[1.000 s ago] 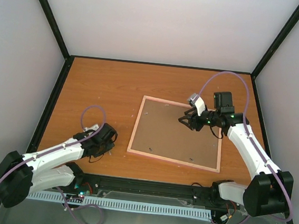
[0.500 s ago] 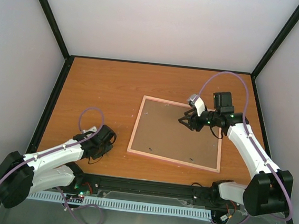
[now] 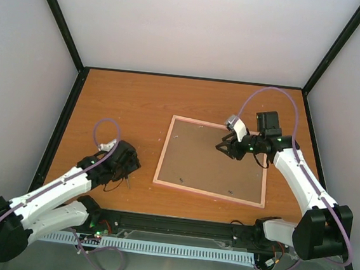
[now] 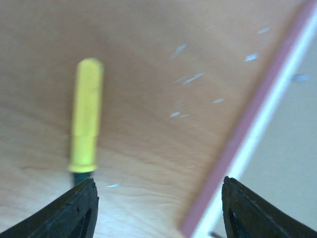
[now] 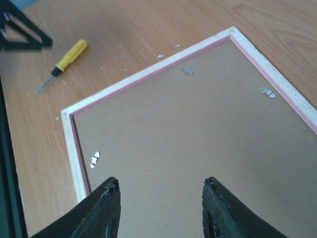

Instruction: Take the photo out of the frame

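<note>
The frame [image 3: 164, 151] lies face down on the table, showing its pale pink edge [image 5: 143, 75] and the brown backing board [image 5: 198, 129]. The photo is hidden under that board. My right gripper [image 5: 161, 181] hovers open over the board, at its upper right part [image 3: 223, 149], with nothing between the fingers. My left gripper [image 3: 132, 165] hovers over the table just left of the frame. It is open [image 4: 158, 182] over bare wood, and the frame's edge [image 4: 257, 119] runs by its right finger.
A yellow-handled screwdriver [image 4: 86, 114] lies on the table left of the frame, just ahead of my left finger and also in the right wrist view [image 5: 69, 55]. Small metal tabs [image 5: 187, 71] hold the board along the frame's inner edge. Black posts and walls enclose the table.
My left arm has lifted up off the table and its jaws have opened wide. The right arm has stayed over the backing board.
</note>
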